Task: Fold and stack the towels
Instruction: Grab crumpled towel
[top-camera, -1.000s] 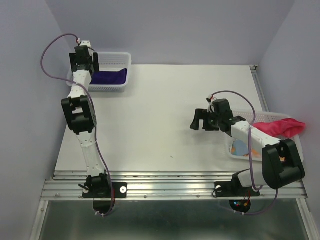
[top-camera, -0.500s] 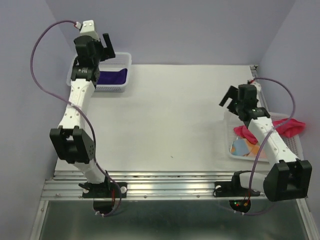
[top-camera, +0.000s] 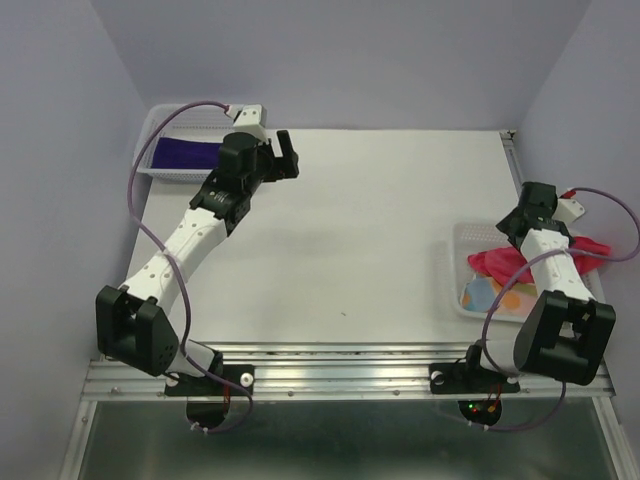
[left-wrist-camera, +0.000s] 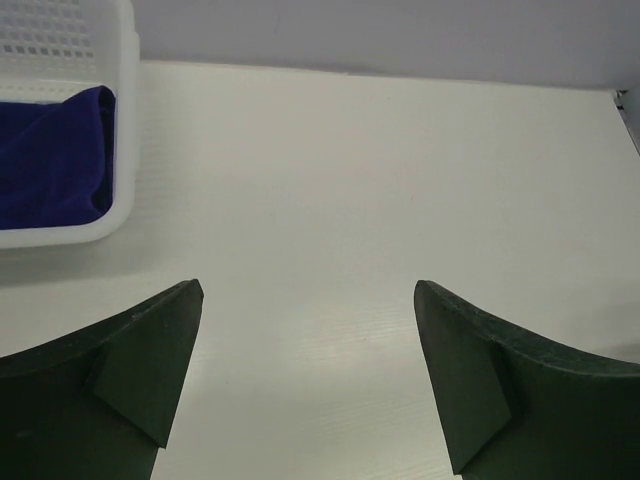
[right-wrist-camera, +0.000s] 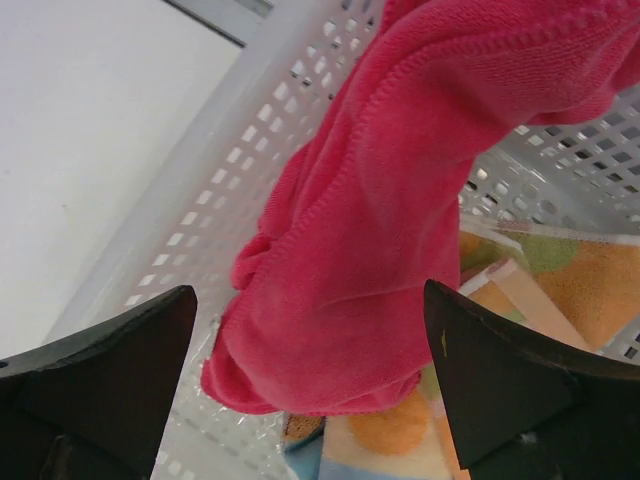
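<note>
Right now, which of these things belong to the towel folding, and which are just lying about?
Part of the job: purple towel, pink-red towel, patterned towel, left mesh basket, right mesh basket, table.
Just lying about: nothing.

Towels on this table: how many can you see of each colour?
Purple towel: 1
Pink-red towel: 1
Patterned towel: at least 1, partly hidden under the pink-red one
Total: at least 3 in view
</note>
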